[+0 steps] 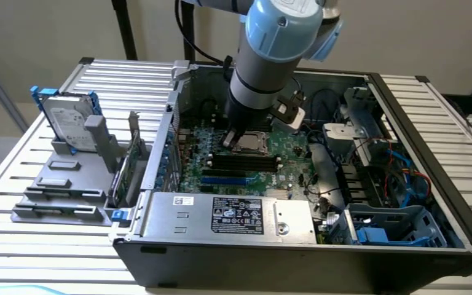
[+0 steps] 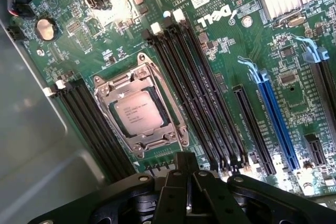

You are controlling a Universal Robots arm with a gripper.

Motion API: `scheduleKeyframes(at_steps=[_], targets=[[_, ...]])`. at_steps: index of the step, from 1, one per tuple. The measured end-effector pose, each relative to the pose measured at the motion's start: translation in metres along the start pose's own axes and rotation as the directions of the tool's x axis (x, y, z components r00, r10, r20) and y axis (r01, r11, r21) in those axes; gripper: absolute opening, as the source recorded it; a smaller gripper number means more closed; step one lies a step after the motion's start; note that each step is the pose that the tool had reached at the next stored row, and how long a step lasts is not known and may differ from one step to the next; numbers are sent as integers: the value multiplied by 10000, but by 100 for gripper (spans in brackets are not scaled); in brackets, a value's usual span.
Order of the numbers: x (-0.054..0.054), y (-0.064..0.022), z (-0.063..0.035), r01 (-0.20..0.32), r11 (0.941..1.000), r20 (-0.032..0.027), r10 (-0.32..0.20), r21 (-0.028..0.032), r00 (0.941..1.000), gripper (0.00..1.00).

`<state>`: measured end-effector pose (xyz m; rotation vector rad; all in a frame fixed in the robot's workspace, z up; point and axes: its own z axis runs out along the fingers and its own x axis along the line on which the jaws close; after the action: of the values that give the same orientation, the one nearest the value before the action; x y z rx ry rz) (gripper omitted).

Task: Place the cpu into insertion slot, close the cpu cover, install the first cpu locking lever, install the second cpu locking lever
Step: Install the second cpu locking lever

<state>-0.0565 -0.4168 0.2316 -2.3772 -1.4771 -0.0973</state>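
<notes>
A: Silvery cpu (image 2: pixel 139 115) sits flat in the insertion slot (image 2: pixel 103 81), mid green motherboard (image 2: pixel 220 61), between two banks of long black memory slots (image 2: pixel 205 103). The cpu cover (image 2: pixel 140 67) looks down over it, framing the chip thru its window.

B: Pincer (image 2: pixel 184 162)?

A: Shut tight, holding nothing, tip poised just beside the socket's edge in the wrist view. In the exterior view the arm (image 1: pixel 262 74) slants down over the socket, inside the open PC case (image 1: pixel 432 203) on the slatted desk (image 1: pixel 23 178).

B: Step in hand?

A: Prob. a locking lever; can't tell if either is latched. Best done w/ closed tip pressing the wire only, slow and level, clear of chip and mem slots.
</notes>
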Motion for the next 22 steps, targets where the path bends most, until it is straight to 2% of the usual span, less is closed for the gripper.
scheduleKeyframes(at_steps=[6,15,22], targets=[[-40,-4,108,18,10000,-23,-18,-47,10000,11],[-104,-54,263,76,9998,-96,-78,-205,9999,11],[-113,-68,337,95,9996,-119,-98,-257,9999,11]])
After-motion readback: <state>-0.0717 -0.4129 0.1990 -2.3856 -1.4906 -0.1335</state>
